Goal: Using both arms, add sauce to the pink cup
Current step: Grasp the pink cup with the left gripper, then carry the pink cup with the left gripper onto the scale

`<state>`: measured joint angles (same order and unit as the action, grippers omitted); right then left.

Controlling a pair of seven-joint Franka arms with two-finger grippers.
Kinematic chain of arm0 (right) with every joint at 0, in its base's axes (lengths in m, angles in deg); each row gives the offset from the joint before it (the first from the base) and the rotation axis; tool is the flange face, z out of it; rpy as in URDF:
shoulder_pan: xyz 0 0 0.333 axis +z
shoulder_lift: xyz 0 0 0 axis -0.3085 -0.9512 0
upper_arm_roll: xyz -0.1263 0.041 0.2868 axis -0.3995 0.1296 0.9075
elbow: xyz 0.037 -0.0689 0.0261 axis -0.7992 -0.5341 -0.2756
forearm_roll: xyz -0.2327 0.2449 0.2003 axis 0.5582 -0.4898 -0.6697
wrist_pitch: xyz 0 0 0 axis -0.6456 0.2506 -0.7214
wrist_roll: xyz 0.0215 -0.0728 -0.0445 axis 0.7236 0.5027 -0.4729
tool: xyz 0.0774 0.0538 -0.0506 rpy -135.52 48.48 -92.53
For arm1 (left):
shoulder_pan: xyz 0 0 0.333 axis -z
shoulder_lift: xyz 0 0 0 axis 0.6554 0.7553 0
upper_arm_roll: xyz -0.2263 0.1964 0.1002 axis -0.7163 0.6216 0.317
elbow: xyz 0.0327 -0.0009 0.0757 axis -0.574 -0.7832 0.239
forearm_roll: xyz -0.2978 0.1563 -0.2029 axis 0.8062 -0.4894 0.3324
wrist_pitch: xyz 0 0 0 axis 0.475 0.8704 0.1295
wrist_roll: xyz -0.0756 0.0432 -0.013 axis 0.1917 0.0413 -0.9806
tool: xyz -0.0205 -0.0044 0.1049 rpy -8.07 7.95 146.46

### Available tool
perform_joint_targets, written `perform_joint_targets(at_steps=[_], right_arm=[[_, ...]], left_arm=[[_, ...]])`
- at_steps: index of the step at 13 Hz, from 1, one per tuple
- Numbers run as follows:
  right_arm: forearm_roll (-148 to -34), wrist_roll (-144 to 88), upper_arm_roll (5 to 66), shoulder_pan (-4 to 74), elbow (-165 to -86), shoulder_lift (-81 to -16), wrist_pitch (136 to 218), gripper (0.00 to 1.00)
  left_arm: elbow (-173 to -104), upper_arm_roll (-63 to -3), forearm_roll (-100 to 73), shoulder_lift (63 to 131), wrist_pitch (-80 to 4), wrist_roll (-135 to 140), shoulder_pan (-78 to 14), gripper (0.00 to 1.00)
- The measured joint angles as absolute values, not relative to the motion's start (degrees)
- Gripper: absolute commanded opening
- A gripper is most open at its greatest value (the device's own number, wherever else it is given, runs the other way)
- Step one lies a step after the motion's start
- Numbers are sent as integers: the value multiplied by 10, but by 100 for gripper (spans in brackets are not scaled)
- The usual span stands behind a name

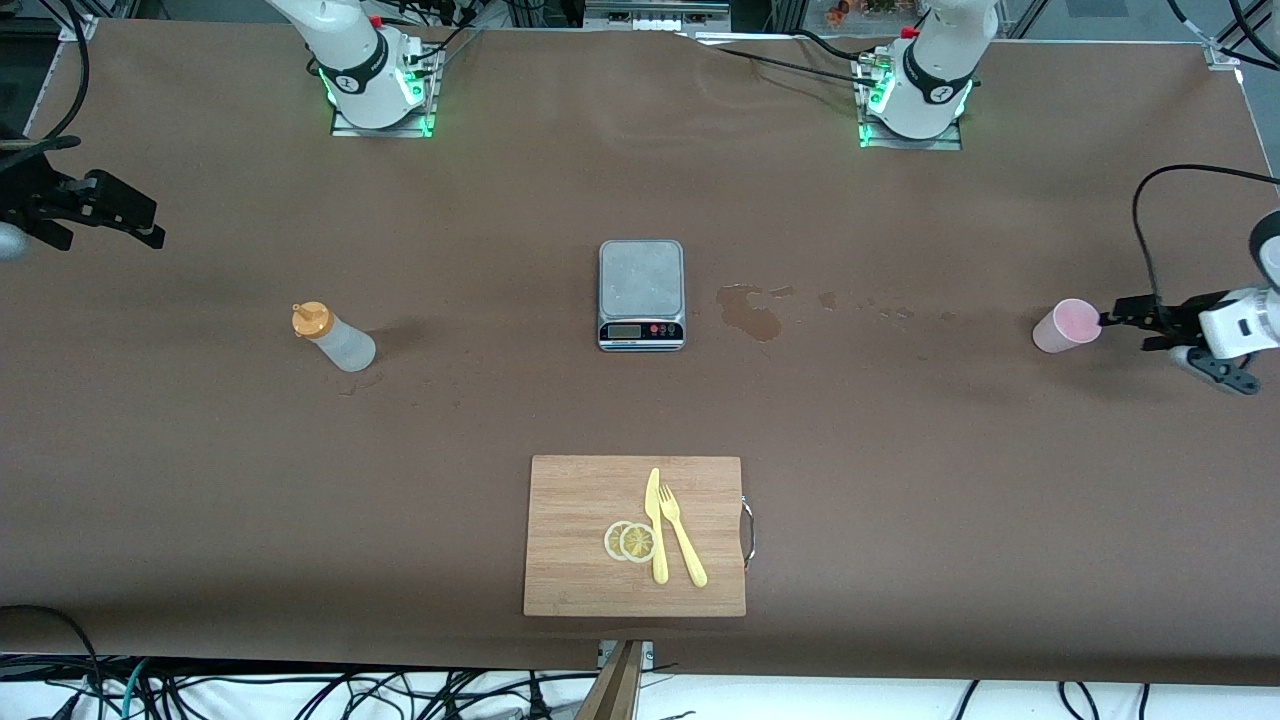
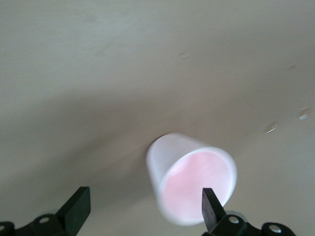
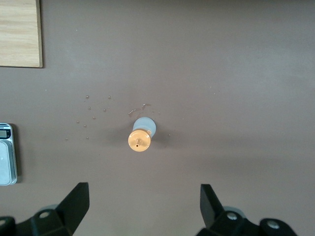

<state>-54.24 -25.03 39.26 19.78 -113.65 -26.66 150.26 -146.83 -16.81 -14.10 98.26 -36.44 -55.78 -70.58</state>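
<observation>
Both grippers open, nothing held.
I see L gripper (image 1: 1110, 322) just beside pale pink plastic tumbler (image 1: 1066, 325); R gripper (image 1: 150, 225) above translucent orange-capped squeeze bottle (image 1: 335, 338).

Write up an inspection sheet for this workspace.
Surface: brown table, wet stain beside the scale.
Job's things: sauce bottle upright toward the right arm's end; pink cup toward the left arm's end.
Clutter: grey scale; cutting board with lemon slices, knife, fork.
Grippers: left gripper open beside the cup; right gripper open, above the bottle.
Cables: bundles below the table's edge.
Surroundings: equipment and metal framing beyond the table's far edge.
</observation>
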Motion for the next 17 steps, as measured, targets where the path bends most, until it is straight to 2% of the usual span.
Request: perform_joint_targets(at_steps=[5, 6, 7, 9, 10, 17], right_arm=[[-542, -250, 393, 197, -1137, -267, 1503, 100], [-542, -250, 393, 197, -1137, -267, 1503, 100], [-542, -250, 393, 197, -1137, -267, 1503, 100], [-542, -250, 393, 197, -1137, -267, 1503, 100], [-542, -250, 393, 197, -1137, -267, 1503, 100], [-542, -250, 390, 196, -1137, -267, 1503, 100]], left_arm=[[-1486, -170, -128, 983, -396, -575, -704, 93], [-1487, -169, -128, 983, -397, -576, -705, 84], [-1489, -169, -128, 983, -396, -578, -705, 66], [-1505, -169, -128, 984, -397, -581, -707, 15], [-1511, -169, -128, 986, -398, -582, -707, 0], [-1497, -173, -128, 975, -397, -556, -700, 0]])
